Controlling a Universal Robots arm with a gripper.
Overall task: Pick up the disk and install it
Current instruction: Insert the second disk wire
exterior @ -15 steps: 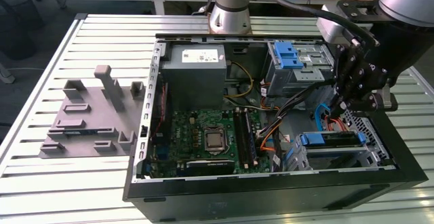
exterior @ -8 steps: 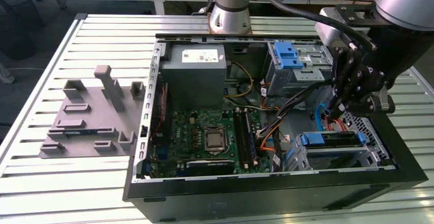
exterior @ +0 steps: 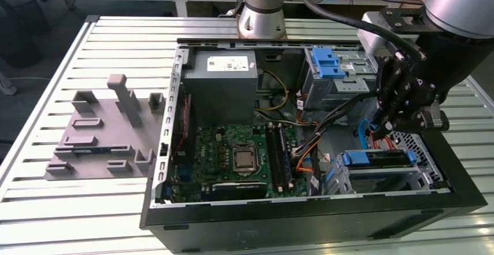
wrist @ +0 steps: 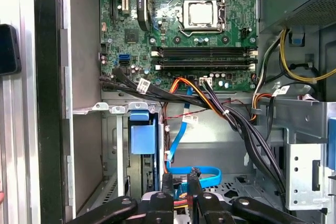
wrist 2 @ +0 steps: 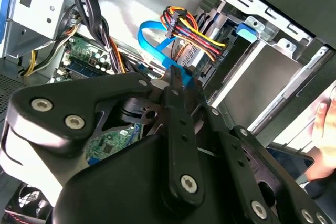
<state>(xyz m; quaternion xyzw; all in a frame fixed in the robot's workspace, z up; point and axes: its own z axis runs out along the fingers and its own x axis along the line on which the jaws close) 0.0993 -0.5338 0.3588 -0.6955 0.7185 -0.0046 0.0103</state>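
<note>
- One black computer case (exterior: 309, 227) lies open on its side on a slatted metal table (exterior: 46, 209), and nearly everything else sits inside it.
- The disk (exterior: 376, 158) is in the drive cage at the case's corner, at the exterior view's right, near the front wall. In the first wrist view its blue carrier (wrist: 143, 136) stands edge-on in the bay.
- One gripper (exterior: 386, 129) hangs down inside the case, just beside the disk's cage and apart from the disk. Its tip (wrist: 180, 184) is right at a knot of cables; it is slightly open.
- Cables at that spot: one flat blue cable (wrist: 195, 171) looping across the case floor and one bundle of red, yellow, orange and black wires (wrist 2: 190, 24).
- Also in the case: one green motherboard (exterior: 231, 156), one grey metal box (exterior: 224, 84) (with a small white sticker on top) and one bright blue ribbed latch (exterior: 331, 64) on the upper bay.
- Outside the case, at the exterior view's left, one grey plastic fixture (exterior: 100, 136) rests on the table.
- A person's hand (wrist 2: 321, 129) shows beyond the case wall in the second wrist view.
</note>
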